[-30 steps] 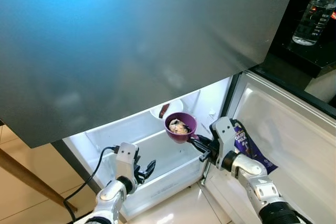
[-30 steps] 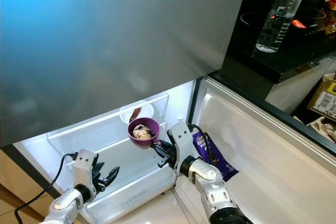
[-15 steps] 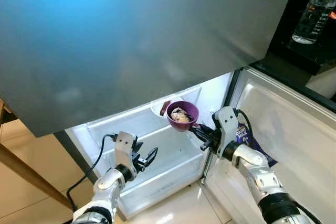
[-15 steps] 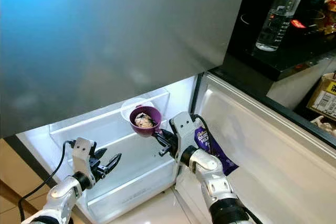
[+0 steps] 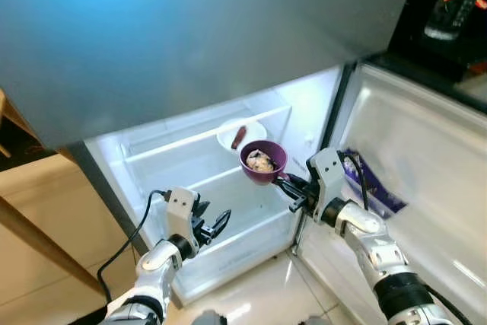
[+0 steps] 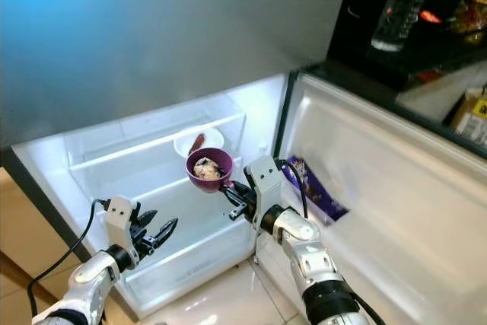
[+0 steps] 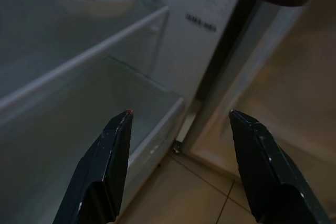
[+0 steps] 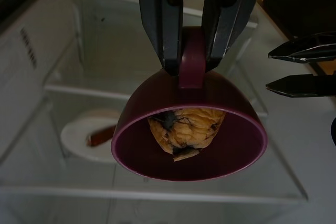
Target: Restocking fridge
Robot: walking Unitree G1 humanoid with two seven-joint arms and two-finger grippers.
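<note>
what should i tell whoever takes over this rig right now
Right gripper: shut on the handle of the purple cup, which holds a piece of food, held out in front of the open fridge compartment.
Left gripper: open, holding nothing, hovering in front of the clear drawer.
Already inside: a white bowl with a brown piece of food, on the glass shelf.
A purple packet sits in the open door's bin.
Left to do: set the cup on the shelf, probably beside the bowl, release, pull both arms out.
</note>
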